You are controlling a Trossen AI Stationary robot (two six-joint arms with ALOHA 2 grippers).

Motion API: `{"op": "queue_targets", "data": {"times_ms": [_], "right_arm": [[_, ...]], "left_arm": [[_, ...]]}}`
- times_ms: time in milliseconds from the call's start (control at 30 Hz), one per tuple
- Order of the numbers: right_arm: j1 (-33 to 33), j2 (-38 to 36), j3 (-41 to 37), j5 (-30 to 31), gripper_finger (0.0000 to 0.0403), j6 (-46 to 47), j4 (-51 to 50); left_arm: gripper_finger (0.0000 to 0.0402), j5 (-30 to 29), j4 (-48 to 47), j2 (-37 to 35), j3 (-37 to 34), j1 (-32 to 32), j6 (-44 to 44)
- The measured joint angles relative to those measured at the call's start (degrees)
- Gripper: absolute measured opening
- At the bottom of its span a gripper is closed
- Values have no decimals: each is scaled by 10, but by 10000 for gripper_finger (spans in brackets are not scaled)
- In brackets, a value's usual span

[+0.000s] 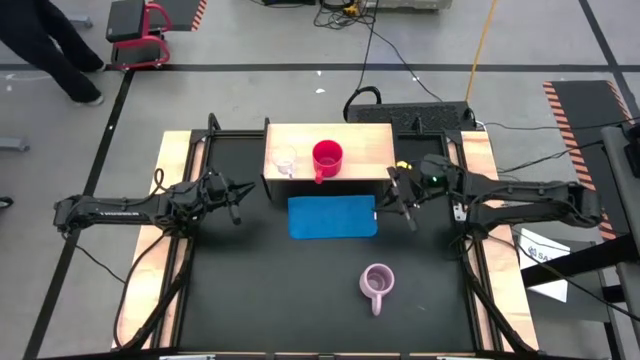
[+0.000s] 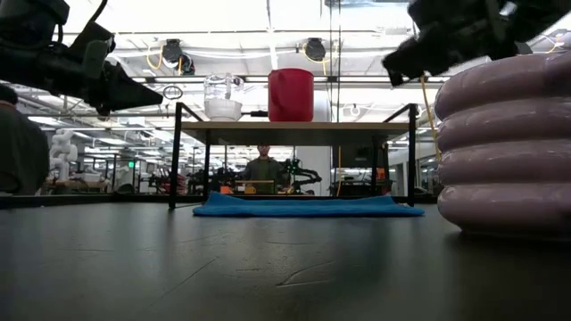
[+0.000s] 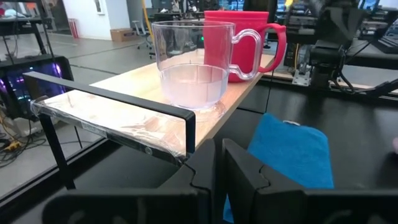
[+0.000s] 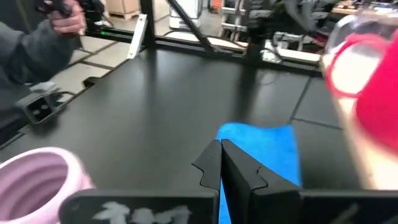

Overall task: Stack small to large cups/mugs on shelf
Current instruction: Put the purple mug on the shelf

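From overhead, the shelf (image 1: 350, 135) stands at twelve o'clock on the dark tabletop (image 1: 260, 290), its long near edge meeting the blue mat (image 1: 332, 217) that lies just in front of it. The clear glass cup (image 1: 284, 160) sits near the shelf's nine o'clock end, close to the front edge, and the red mug (image 1: 327, 157) is just beside it at three o'clock, handle toward the mat. The lilac mug (image 1: 376, 282) stands alone at five o'clock on the tabletop, well apart from the mat, with open black surface all round it. The left tool (image 1: 236, 199) hangs at nine o'clock of the shelf, clenched and empty. The right tool (image 1: 405, 207) hovers at the mat's three o'clock edge, also clenched on nothing.

At tabletop level, the shelf board rests on dark legs with the mat under it. The glass cup and red mug stand on top. The lilac mug fills the three o'clock side, very near the camera. A person (image 2: 262, 169) sits far behind, seen between the legs.

The left wrist camera looks across the shelf's corner and its dark frame edge: the glass cup is nearest, the red mug behind it, both handles toward the mat.

The right wrist camera shows its fingers (image 4: 211, 165) pressed together above the mat's end, the lilac mug's rim off to one side, and bare tabletop between them.
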Motion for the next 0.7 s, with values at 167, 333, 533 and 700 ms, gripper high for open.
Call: {"op": "queue_targets", "data": {"times_ms": [167, 333, 533, 700], "right_arm": [[27, -47, -74, 19, 0, 29, 77], [38, -97, -129, 33, 0, 42, 99], [42, -131, -187, 48, 0, 73, 161], [42, -133, -205, 48, 0, 91, 158]], "left_arm": [[31, 0, 5, 0, 0, 0, 16], [31, 0, 14, 0, 0, 0, 17], [31, 0, 14, 0, 0, 0, 17], [31, 0, 14, 0, 0, 0, 15]]}}
